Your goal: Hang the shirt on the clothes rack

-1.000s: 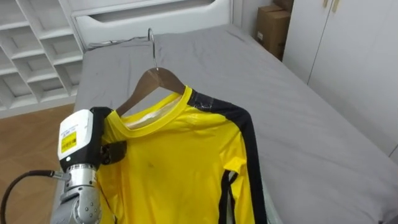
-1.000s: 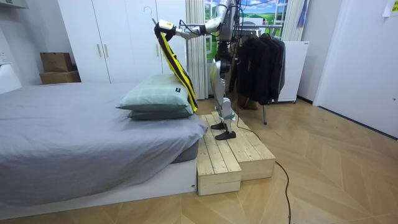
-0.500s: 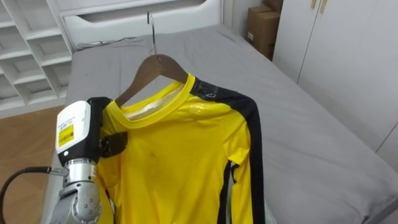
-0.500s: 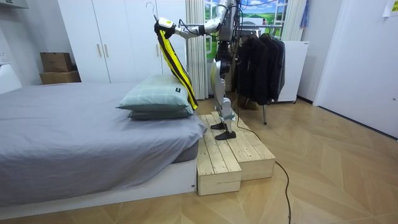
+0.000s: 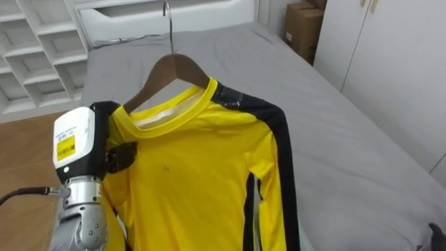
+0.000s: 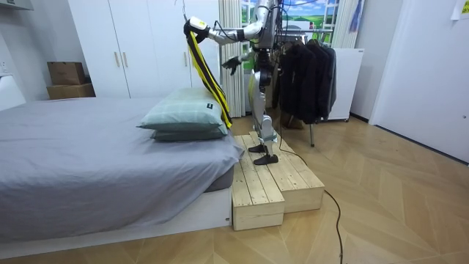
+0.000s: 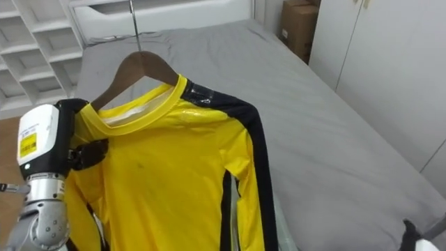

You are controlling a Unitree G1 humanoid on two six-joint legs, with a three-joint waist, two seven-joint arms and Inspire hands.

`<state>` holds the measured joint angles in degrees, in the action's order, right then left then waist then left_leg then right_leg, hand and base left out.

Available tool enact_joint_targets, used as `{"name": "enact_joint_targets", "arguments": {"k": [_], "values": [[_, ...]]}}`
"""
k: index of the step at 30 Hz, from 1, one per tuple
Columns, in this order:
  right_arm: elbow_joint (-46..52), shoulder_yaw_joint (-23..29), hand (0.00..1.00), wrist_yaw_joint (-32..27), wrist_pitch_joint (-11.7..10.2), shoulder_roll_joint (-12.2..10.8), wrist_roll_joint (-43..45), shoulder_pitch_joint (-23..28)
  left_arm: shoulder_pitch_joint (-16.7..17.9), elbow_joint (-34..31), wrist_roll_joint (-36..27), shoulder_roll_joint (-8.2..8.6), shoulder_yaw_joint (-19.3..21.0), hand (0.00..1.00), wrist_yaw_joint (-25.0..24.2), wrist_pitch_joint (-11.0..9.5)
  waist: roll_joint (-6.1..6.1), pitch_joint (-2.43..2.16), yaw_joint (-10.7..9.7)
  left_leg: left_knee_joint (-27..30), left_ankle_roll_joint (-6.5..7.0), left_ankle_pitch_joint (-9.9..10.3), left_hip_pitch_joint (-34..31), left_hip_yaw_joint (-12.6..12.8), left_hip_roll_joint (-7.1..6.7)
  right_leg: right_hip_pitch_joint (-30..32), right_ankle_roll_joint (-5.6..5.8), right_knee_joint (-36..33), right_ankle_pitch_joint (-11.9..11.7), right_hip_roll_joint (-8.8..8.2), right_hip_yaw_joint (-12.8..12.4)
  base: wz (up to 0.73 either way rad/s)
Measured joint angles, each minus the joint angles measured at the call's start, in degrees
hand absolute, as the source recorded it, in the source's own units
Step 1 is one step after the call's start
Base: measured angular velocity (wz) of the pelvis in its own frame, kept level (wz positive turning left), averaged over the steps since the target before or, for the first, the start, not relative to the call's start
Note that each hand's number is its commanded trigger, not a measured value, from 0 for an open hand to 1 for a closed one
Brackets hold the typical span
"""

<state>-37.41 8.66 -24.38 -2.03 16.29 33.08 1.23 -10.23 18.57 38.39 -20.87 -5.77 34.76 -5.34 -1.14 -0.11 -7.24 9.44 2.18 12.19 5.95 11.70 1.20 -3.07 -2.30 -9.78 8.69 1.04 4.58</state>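
A yellow shirt (image 5: 202, 174) with black sleeve stripes hangs on a wooden hanger (image 5: 171, 70) with a metal hook. My left hand (image 5: 115, 150) is shut on the hanger's left end through the shirt's shoulder and holds it up high over the bed. In the room view the shirt (image 6: 204, 70) dangles from that raised hand (image 6: 195, 24) above the pillows. My right hand (image 6: 229, 64) is lifted in front of my chest with relaxed fingers, holding nothing; its tip (image 7: 418, 237) shows at the lower right of the right eye view.
I stand on a wooden platform (image 6: 271, 183) beside a grey bed (image 5: 334, 139) with two green pillows (image 6: 183, 117). A rack of dark clothes (image 6: 308, 70) stands behind me. White shelves (image 5: 35, 49), a cardboard box (image 5: 303, 31) and wardrobe doors (image 5: 397, 77) line the room.
My left hand has raised the hanger and shirt a little higher. My right hand has come up in front of my body. The head camera shifted slightly.
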Motion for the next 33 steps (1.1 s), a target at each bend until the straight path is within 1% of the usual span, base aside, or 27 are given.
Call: {"name": "enact_joint_targets", "arguments": {"k": [2, 4, 5, 6, 8, 10, 12, 15, 16, 21, 26, 29, 33], "values": [[4.83, -0.03, 0.0, -0.75, -0.34, 0.01, 1.74, -0.04, 1.21, -1.04, -0.1, 0.0, -0.03, 1.0, -0.11, 0.03, 0.07, 0.01, -0.12, 0.0, 0.0, 0.0, 0.31, 0.03, -0.02, -0.06, 0.0, -0.02, 0.0, -0.07, 0.06, 0.0], [8.96, -0.2, 0.0, -1.75, -0.95, 0.04, 3.77, -0.07, 1.67, -1.78, -0.12, 0.02, -0.07, 1.0, -0.6, 0.01, 0.58, 0.02, 0.05, 0.03, -0.02, -0.01, 0.55, 0.03, -0.04, -0.28, 0.0, 0.0, 0.0, -0.08, 0.05, 0.0], [9.72, -0.36, 0.0, -1.77, -1.05, 0.04, 4.03, -0.04, 1.67, -1.79, -0.1, 0.03, -0.06, 1.0, -0.64, 0.04, 0.7, 0.01, 0.25, 0.05, -0.02, -0.01, 0.64, 0.05, -0.04, -0.38, 0.0, 0.02, 0.0, -0.08, 0.03, -0.04], [11.63, -0.73, 0.0, -1.77, -1.0, 0.03, 5.06, 0.25, 1.7, -2.08, -0.11, 0.06, -0.07, 1.0, -0.96, 0.07, 0.82, -0.01, 0.87, 0.1, -0.02, -0.01, 0.67, 0.36, -0.04, -0.33, -0.01, 0.01, -0.01, -0.06, -0.21, -0.1], [14.37, -1.68, 0.0, -1.77, -0.98, 0.04, 5.8, 0.27, 1.7, -2.98, -0.17, 0.09, -0.17, 1.0, -1.83, 0.09, 0.84, 0.01, 1.27, 0.1, -0.02, -0.01, 0.53, 0.6, -0.06, -0.04, -0.04, -0.19, -0.04, -0.08, -0.42, -0.08], [18.0, -3.81, 0.0, -1.7, -0.91, 0.01, 6.66, 0.27, 1.75, -4.39, -0.01, 0.38, -0.19, 1.0, -2.45, 0.12, 0.85, 0.02, 1.47, 0.13, -0.02, -0.01, 0.37, 0.61, -0.07, 0.07, -0.04, -0.19, -0.04, -0.11, -0.36, 0.0], [20.05, -5.03, 0.0, -1.57, -0.86, 0.02, 8.44, 0.24, 1.77, -5.66, 0.09, 0.42, -0.18, 1.0, -3.19, 0.51, 0.83, 0.0, 1.64, 0.17, -0.02, -0.01, 0.09, 0.44, -0.07, 0.13, -0.04, -0.12, -0.04, -0.13, -0.22, 0.04], [23.13, -5.33, 0.0, -1.06, -0.82, 0.03, 10.84, -0.03, 1.77, -6.95, 1.46, 0.58, -0.27, 1.0, -3.23, 1.2, 0.56, -0.04, 2.56, 0.21, -0.02, -0.01, -0.47, 0.4, -0.04, 0.5, -0.05, -0.24, -0.05, -0.11, -0.23, 0.0], [24.53, -5.32, 0.0, -1.05, -0.41, 0.08, 11.56, -0.09, 1.77, -6.99, 2.33, 0.74, -0.2, 1.0, -3.23, 1.38, 0.49, -0.06, 2.84, 0.2, -0.02, -0.01, -0.6, 0.4, -0.01, 0.65, -0.05, -0.22, -0.04, -0.07, -0.28, 0.0], [27.1, -5.52, 0.0, -0.43, -0.34, 0.09, 12.69, -2.14, 1.77, -6.99, 3.78, 0.95, -0.2, 1.0, -3.34, 2.7, 0.43, -0.03, 3.19, 0.17, -0.03, -0.02, -1.24, 0.2, 0.03, 1.07, -0.07, -0.04, -0.05, -0.04, -0.1, 0.01], [27.85, -6.67, 0.0, 0.02, -0.35, 0.2, 11.91, -3.04, 1.77, -6.99, 3.77, 1.18, -0.19, 1.0, -3.96, 2.75, 0.37, 0.0, 4.1, -0.09, -0.03, -0.02, -0.69, 0.25, 0.05, 0.63, -0.07, 0.11, -0.05, -0.01, -0.13, -0.02], [29.53, -7.85, 0.0, 1.59, -0.37, 0.83, 11.53, -3.04, 1.77, -7.0, 3.26, 1.25, -0.18, 1.0, -4.23, 2.75, 0.38, 0.0, 4.55, -0.1, -0.03, -0.01, -0.73, 0.24, 0.06, 0.69, -0.07, 0.1, -0.05, -0.01, -0.05, 0.0], [30.9, -8.21, 0.0, 3.84, -0.35, 0.91, 11.45, -3.03, 1.77, -7.17, 1.52, 2.13, 0.01, 1.0, -5.21, 2.8, 0.56, 0.11, 4.7, -0.09, -0.03, -0.01, -0.72, 0.36, 0.03, 0.71, -0.07, 0.06, -0.05, -0.05, -0.06, 0.0]]}}
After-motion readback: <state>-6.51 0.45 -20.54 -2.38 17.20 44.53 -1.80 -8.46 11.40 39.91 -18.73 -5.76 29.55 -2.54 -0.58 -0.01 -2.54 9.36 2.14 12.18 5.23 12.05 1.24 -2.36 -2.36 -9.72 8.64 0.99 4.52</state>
